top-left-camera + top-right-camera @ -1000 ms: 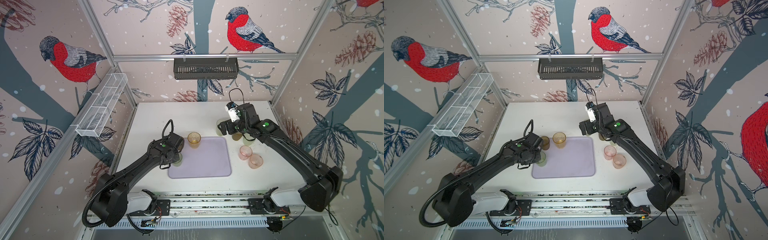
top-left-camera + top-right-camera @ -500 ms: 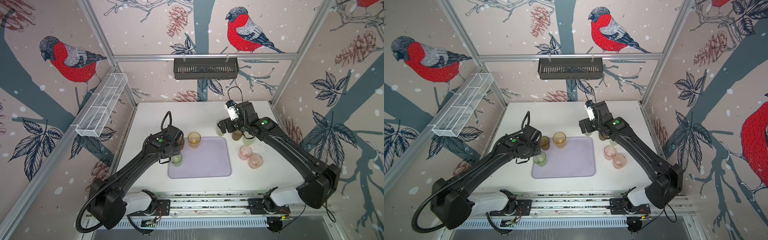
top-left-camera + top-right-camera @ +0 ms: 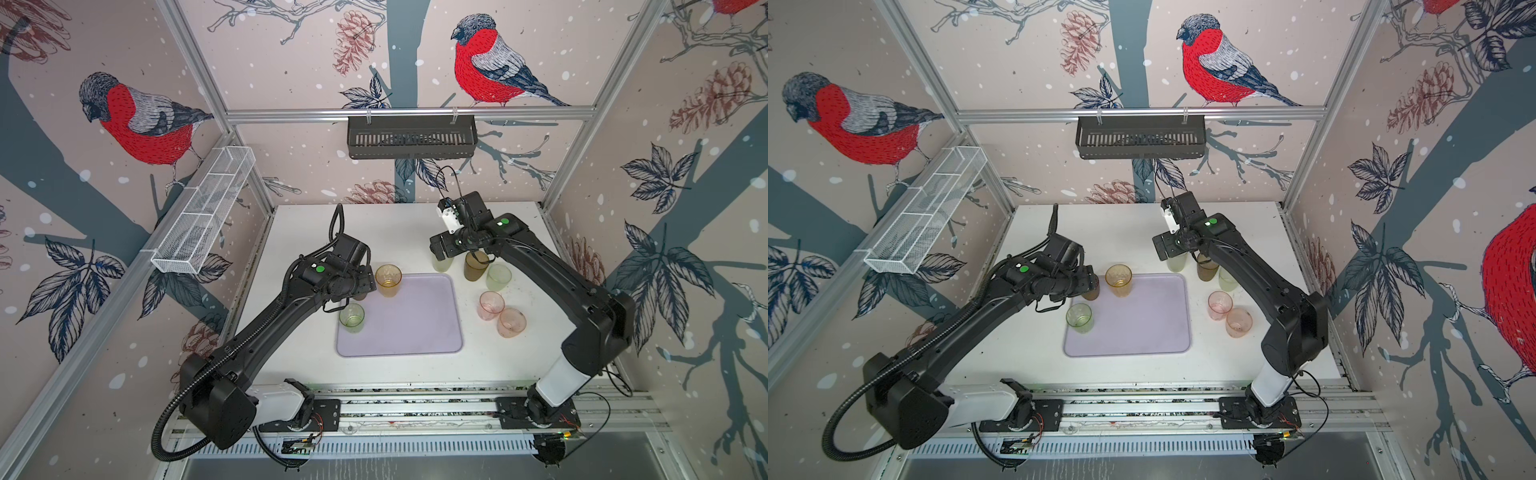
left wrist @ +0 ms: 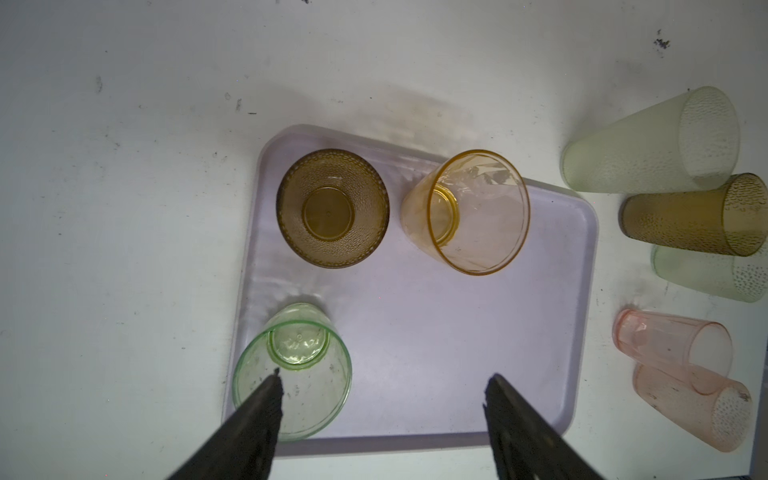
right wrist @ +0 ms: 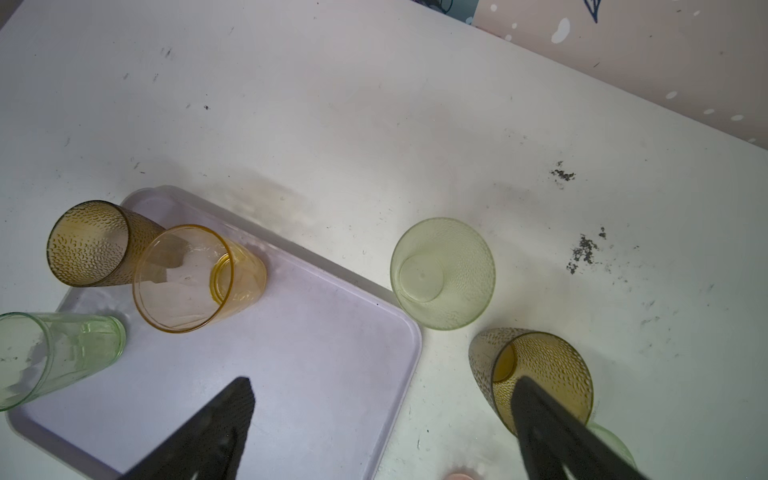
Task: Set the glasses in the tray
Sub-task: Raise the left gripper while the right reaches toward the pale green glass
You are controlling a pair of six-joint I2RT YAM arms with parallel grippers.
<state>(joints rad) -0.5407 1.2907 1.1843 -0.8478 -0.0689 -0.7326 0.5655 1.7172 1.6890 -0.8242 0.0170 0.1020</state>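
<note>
in both top views the left gripper point(image 3: 365, 286) has come up off the green glass point(image 3: 352, 318) it was down around a second ago. it now hangs with its fingers spread above the short brown glass point(image 3: 1091, 293). the green glass stands alone on the tray point(image 3: 415, 332), at its left edge. the right gripper point(image 3: 441, 250) has drifted slightly left, still spread wide and holding nothing, over the corner pale green glass point(image 3: 441, 264), which stands just off the tray's far right corner. no glass has shifted. counted here: one tray and eight glasses. three are on the tray: the green glass, the short brown glass and the amber glass point(image 3: 388, 280). five stand on the white table point(image 3: 395, 232) to the right: the corner pale green glass, the tall brown glass point(image 3: 476, 266), the outer pale green glass point(image 3: 498, 277), the far pink glass point(image 3: 490, 305) and the near pink glass point(image 3: 512, 323) just beside it. the left wrist view shows all eight glasses, with the fingers point(image 4: 257, 415) well apart and one lying across the green glass. the right wrist view shows seven glasses, the pink one only as a sliver, with the fingers point(image 5: 557, 432) wide apart and one crossing the tall brown glass.
</note>
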